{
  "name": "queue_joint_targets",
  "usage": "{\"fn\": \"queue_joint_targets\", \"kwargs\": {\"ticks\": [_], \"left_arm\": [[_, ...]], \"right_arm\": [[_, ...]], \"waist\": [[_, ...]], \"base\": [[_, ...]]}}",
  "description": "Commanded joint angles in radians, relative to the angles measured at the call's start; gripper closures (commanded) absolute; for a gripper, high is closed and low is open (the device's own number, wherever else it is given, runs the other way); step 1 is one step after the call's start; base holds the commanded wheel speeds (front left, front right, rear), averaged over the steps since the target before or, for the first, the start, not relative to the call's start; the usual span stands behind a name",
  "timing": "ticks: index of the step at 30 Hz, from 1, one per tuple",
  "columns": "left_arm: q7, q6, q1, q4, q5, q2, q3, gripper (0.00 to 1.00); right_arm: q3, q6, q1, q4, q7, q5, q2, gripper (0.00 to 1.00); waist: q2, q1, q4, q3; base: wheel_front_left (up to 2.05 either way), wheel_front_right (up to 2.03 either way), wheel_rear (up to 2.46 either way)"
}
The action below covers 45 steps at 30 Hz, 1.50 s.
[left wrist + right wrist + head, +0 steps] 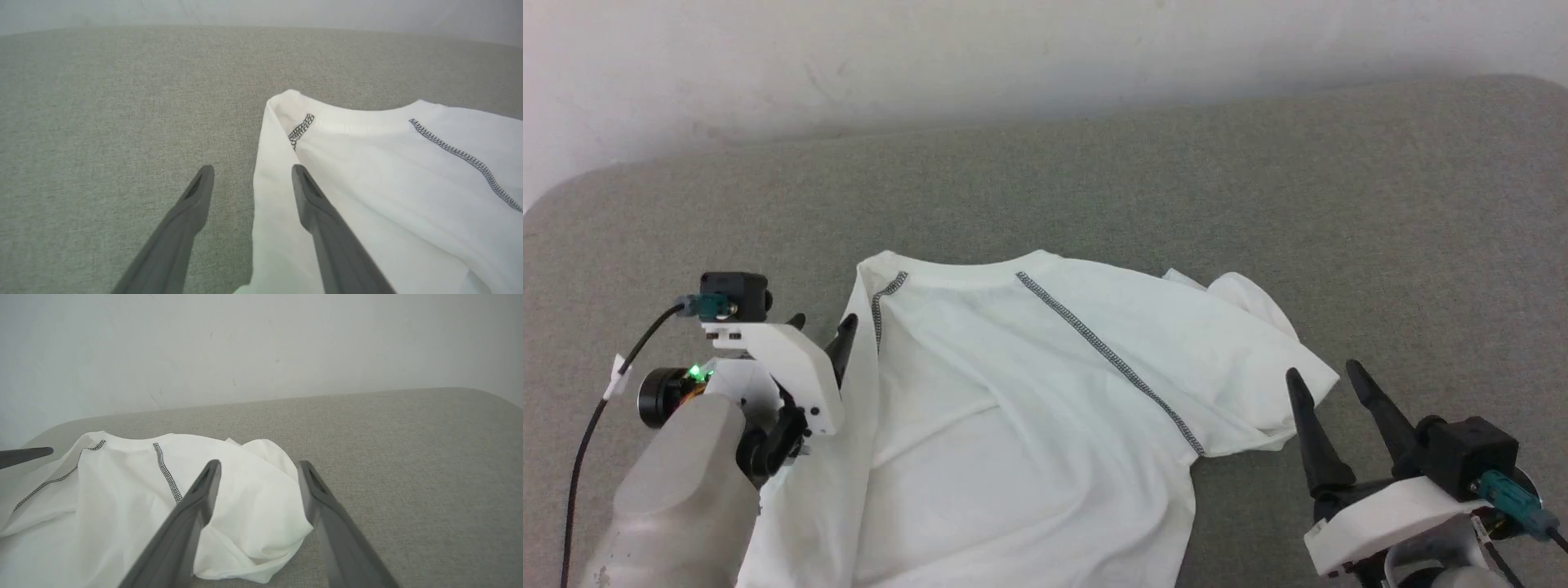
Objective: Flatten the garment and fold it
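Garment (1029, 392) lies between left tool (823, 322) (jaws wide, straddling its edge) and right tool (1323, 369), likewise spread.

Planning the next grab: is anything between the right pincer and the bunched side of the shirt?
Nothing visible stands in the way. The right pincer stands open at the crumpled edge of the garment, fingers pointing along it. The grey fabric surface lies under both.

Soft, even light with no hard shadows. The white garment (1013, 392) is nearly blown out and its folds are faint; a thin shadow lies under its 5 o'clock edge. In the left wrist view the grey surface's (102, 81) far edge curves at 12 o'clock, and the left claw's (250, 173) fingers (184, 228) soften toward 6 o'clock.
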Motion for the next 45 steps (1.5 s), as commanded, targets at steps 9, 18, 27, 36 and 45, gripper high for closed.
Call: {"fn": "queue_joint_targets", "kwargs": {"ticks": [9, 18, 27, 36, 45], "left_arm": [[0.208, -0.019, -0.098, 0.01, 0.028, 0.025, -0.087, 0.0], [0.418, -0.031, -0.134, 0.139, 0.04, -0.002, -0.172, 1.0], [0.268, -0.001, -0.114, 0.109, 0.015, -0.002, -0.132, 1.0], [0.157, 0.007, -0.115, -0.007, -0.005, -0.02, -0.106, 1.0], [0.136, -0.004, -0.174, -0.075, -0.019, -0.055, -0.105, 1.0]], "right_arm": [[0.013, -0.001, -0.022, -0.006, -0.01, 0.007, 0.001, 0.0], [0.018, -0.001, -0.044, 0.014, -0.018, 0.006, 0.001, 0.0], [0.049, -0.001, -0.143, 0.044, 0.043, 0.02, 0.001, 0.0], [0.171, -0.001, -0.467, 0.296, 0.317, 0.108, -0.026, 0.0], [0.339, -0.001, -0.78, 0.638, 0.528, 0.159, -0.069, 0.0]], "waist": [[0.0, 0.0002, -0.025, 0.093], [0.0, 0.0002, -0.033, 0.114], [0.0, 0.0002, -0.011, 0.091], [0.0, 0.0002, 0.085, 0.101], [0.0, 0.0002, 0.165, 0.168]], "base": [[0.0, 0.0, 0.0], [0.0, 0.0, 0.0], [0.0, 0.0, 0.0], [0.0, 0.0, 0.0], [0.0, 0.0, 0.0]]}}
